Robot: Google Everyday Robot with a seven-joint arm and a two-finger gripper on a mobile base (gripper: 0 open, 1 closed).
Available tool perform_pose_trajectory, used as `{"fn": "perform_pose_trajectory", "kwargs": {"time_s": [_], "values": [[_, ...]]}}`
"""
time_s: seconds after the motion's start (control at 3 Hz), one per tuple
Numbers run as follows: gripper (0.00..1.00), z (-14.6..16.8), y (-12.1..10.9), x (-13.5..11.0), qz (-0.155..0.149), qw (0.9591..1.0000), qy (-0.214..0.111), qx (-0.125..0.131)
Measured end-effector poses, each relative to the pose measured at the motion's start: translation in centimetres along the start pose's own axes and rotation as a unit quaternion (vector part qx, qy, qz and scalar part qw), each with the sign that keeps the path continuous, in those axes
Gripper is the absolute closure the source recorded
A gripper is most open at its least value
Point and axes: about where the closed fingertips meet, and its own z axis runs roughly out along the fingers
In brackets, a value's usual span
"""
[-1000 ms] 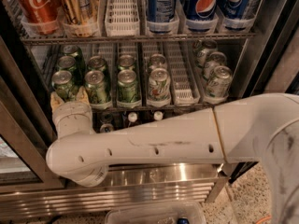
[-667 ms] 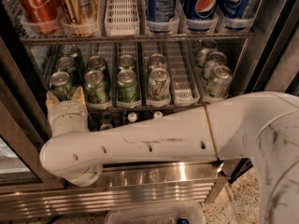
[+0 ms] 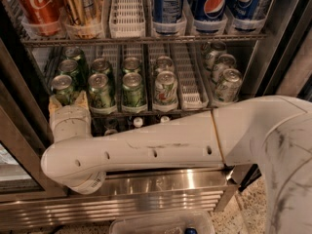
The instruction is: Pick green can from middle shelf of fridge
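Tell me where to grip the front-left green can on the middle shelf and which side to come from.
Grip the green can around its side wall, coming straight in from the fridge front. It stands upright at the front of its lane on the middle shelf, with other cans behind and to its right, so only the front is free. The hand sits at its base.

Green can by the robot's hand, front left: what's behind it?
Two more cans line up behind the green can on the middle shelf. The hand in front hides its base.
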Motion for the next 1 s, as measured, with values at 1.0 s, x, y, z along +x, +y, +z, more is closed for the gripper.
{"fn": "perform_pose_trajectory", "kwargs": {"time_s": [1.0], "values": [[1.0,-0.21,0.24,0.16,0.005,0.9999,0.005,0.007]]}}
